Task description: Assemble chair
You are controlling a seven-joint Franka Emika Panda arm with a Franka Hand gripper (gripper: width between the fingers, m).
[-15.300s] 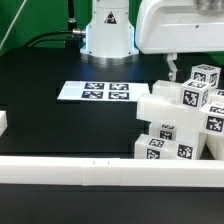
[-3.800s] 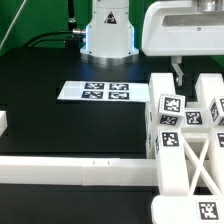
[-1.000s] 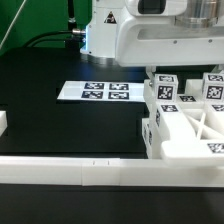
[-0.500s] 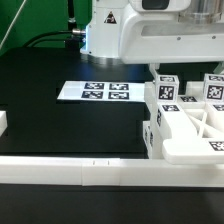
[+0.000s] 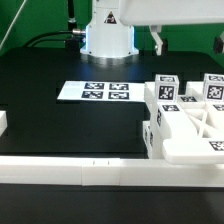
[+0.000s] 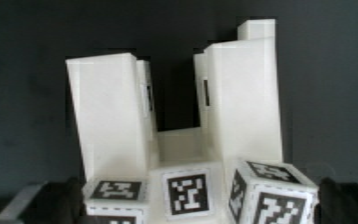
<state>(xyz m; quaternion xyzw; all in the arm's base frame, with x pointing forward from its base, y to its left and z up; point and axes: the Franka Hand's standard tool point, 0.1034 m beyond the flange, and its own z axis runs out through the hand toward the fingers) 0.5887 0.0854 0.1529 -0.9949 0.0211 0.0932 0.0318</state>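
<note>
the chair [image 5: 185,125] sits below the raised gripper [image 5: 158,44] (jaws spread, empty).

A dark worktop [image 5: 50,125] fills the frame. The marker board [image 5: 95,91] lies flat at centre left, and a long white border rail [image 5: 70,172] runs along the bottom.

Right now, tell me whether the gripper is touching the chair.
Apart. The exterior view shows the gripper raised with black table between its fingertip and the chair below it.
</note>
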